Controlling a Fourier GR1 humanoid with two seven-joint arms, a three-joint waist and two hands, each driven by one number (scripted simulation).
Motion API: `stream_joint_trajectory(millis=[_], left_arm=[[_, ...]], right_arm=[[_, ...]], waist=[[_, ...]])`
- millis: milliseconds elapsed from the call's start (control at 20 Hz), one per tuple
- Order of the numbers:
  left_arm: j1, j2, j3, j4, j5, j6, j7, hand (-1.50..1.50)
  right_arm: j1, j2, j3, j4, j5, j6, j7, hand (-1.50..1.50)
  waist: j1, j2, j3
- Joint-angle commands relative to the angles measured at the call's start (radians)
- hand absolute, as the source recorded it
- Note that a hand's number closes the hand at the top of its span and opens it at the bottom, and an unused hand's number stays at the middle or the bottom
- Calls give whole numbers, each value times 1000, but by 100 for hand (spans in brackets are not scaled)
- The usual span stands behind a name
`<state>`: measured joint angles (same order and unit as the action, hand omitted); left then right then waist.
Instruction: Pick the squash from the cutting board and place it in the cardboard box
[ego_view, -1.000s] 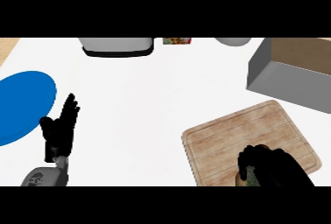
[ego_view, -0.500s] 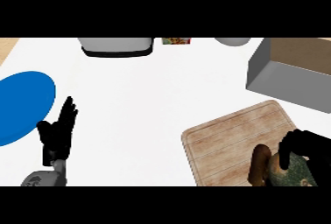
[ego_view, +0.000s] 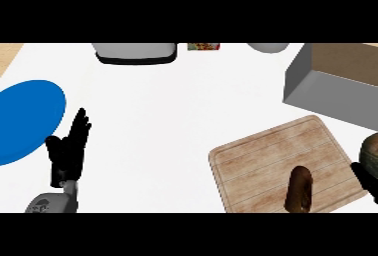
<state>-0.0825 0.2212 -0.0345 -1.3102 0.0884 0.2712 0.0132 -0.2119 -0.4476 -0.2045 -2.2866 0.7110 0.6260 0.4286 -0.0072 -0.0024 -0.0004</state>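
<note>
Right hand (ego_view: 365, 181) at frame edge, finger state cannot tell, holding rounded squash (ego_view: 370, 152); left hand (ego_view: 69, 150) resting, fingers straight. Risk: squash clipping cardboard box (ego_view: 325, 90) wall.

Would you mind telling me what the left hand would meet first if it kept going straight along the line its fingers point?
The left hand points up the view, tilted slightly right. That line crosses bare white counter and probably reaches the grey and black appliance at the far edge first, though height is unclear.
</note>
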Motion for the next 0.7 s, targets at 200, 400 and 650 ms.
stream_joint_trajectory(millis=[200, 400, 650], left_arm=[[7, -7, 0, -57, -18, -8, 41, 0], [-47, -13, 39, 73, -4, -35, -38, 0], [-8, -9, 23, 30, -15, -54, -37, 0]], right_arm=[[-153, -66, -186, 281, -125, -51, -145, 150], [-242, -129, -209, 551, -123, -114, -289, 150], [-326, -155, -141, 870, -11, -274, -468, 150]], waist=[[13, 3, 1], [16, 6, 0], [30, 9, 1]])
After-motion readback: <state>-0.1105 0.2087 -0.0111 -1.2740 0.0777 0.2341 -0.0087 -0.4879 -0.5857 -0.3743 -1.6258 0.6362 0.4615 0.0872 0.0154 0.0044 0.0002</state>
